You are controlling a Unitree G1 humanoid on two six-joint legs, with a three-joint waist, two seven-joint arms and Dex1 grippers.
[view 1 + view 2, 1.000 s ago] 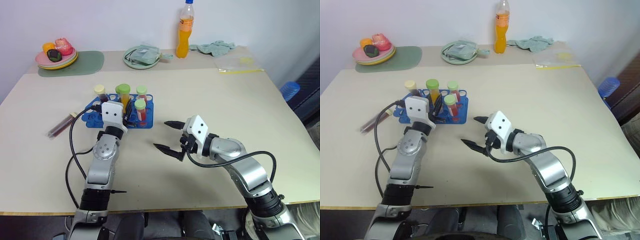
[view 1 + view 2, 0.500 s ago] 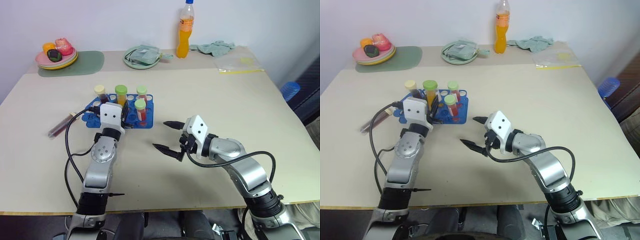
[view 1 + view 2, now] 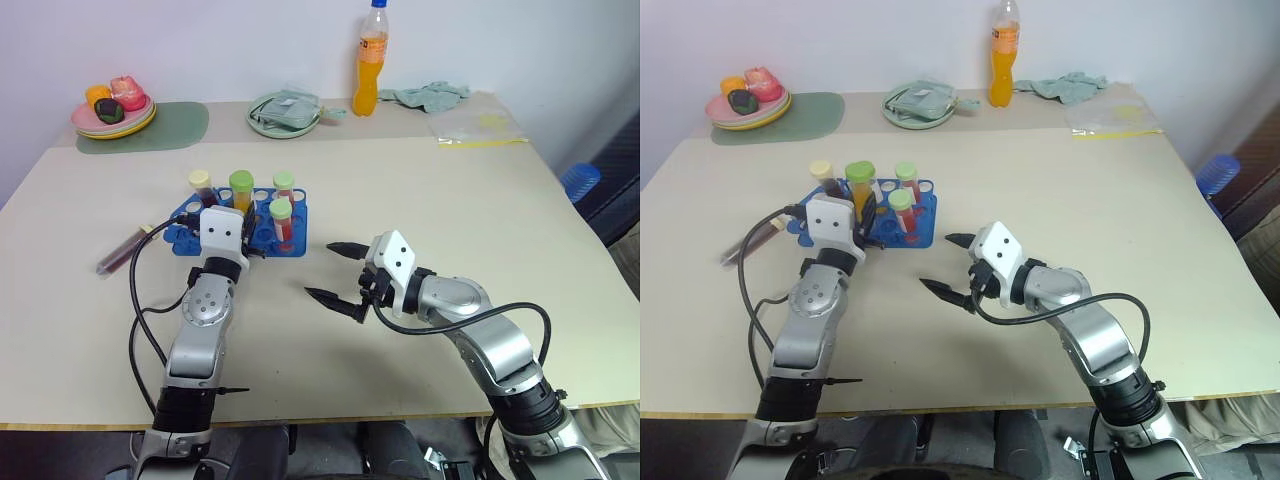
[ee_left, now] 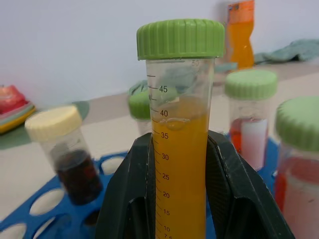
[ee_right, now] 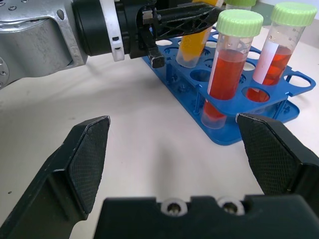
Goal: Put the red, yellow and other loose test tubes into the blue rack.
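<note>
**Operator:** Start from the head views. What have you got?

**Robot:** My left gripper (image 3: 247, 222) is clamped on the yellow tube (image 3: 243, 192), held over the blue rack (image 3: 190, 216). Two red tubes with green caps and a cream-capped dark one already stand in the rack. One maroon tube (image 3: 122, 250) lies loose on the table (image 3: 400, 190), left of the rack and apart from it. My right gripper (image 3: 332, 271) hangs over bare table right of the rack, jaws spread wide, nothing in them.

**Operator:** Left wrist view?

**Robot:** My two black fingers (image 4: 124, 199) squeeze the yellow tube's barrel below the liquid line. I can't tell from here how near its tip is to the hole.

**Operator:** Right wrist view?

**Robot:** Here the yellow tube looks tilted over the rack, with my left gripper on it, and the nearest red tube (image 5: 227, 69) is seated close beside.

**Operator:** Risks?

**Robot:** I judge that if I release while it leans, it may jam or tip. Pulling back carelessly, my fingers could clip the neighbouring red tube or drag the light rack.
</note>
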